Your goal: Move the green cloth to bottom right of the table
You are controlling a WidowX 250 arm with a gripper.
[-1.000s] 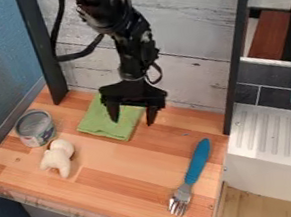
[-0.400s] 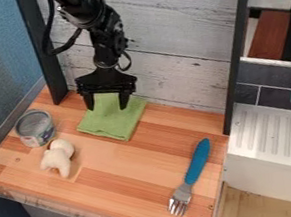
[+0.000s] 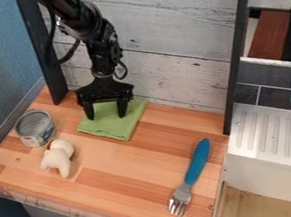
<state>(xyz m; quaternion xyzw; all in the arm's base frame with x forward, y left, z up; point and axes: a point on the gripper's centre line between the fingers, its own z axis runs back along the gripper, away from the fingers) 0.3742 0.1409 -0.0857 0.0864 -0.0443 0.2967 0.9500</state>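
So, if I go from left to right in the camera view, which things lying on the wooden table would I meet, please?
Tin can, white soft toy, green cloth, fork with blue handle.

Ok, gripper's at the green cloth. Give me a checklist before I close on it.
1. Gripper over the green cloth: ok.
2. Jaws open: ok, spread apart with cloth between them.
3. Jaws low enough to pinch fabric: cannot tell, contact isn't clear.
4. Can and white toy off the cloth: ok, both left of it.
5. Bottom right of the table free for the cloth: not ok, the blue-handled fork lies there.
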